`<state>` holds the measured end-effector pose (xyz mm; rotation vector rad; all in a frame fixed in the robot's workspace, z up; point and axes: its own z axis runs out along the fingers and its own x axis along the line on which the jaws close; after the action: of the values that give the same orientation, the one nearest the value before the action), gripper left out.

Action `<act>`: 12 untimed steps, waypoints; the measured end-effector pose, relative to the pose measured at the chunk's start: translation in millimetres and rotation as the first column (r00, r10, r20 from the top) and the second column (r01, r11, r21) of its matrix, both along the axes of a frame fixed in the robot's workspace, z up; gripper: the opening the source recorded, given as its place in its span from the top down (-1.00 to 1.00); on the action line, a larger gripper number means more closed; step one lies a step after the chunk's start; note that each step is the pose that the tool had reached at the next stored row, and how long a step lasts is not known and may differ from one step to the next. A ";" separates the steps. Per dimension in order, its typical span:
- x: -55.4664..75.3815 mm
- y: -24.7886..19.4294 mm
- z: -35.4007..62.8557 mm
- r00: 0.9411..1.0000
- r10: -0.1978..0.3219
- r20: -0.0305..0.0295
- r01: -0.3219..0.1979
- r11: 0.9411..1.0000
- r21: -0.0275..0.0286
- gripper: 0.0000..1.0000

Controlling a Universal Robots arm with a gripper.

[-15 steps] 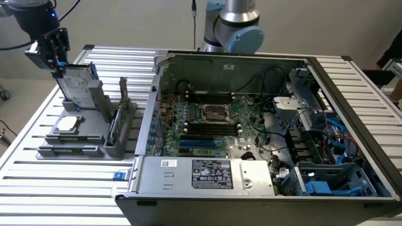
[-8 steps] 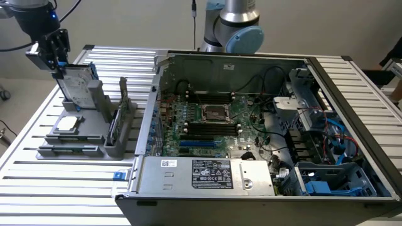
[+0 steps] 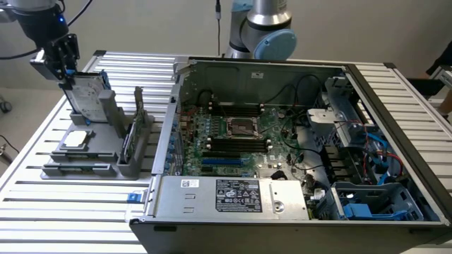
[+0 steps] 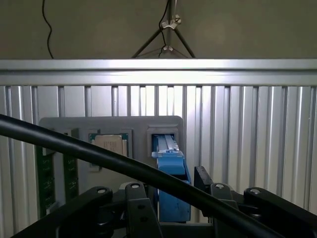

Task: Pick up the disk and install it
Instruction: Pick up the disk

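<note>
Pick-up in hand: the arm's gripper (image 3: 65, 73) hangs at the exterior view's far left, directly over the disk (image 3: 88, 94), which stands upright on edge in a slot of the grey holder (image 3: 83, 170) on the slatted table (image 3: 50, 217). From the wrist, the disk's blue carrier sits between the two black fingers (image 4: 134, 194), jaws spread wide with daylight on either side, so nothing is gripped yet. A black cable (image 4: 89, 154) sags across in front. The small silver chip (image 3: 76, 138) lies flat on the same holder, just beside the disk's slot. The open computer case (image 3: 249, 78) waits well apart, toward the exterior view's right, and the install has not begun. By the look of it, completing the grasp calls for closing squarely on the carrier's edges and a straight lift clear of the slot, without tilting the disk against the holder's walls.
</note>
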<state>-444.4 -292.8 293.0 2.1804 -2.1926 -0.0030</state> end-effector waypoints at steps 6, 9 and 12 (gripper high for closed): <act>0.0 0.0 -2.4 1.000 0.003 0.002 -0.003 1.000 0.000 0.04; 0.0 0.0 -3.6 1.000 0.004 0.003 -0.004 1.000 0.000 0.04; 0.0 0.0 -4.5 1.000 0.005 0.003 -0.005 1.000 0.000 0.04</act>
<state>-444.4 -292.8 288.5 2.1875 -2.1883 0.0002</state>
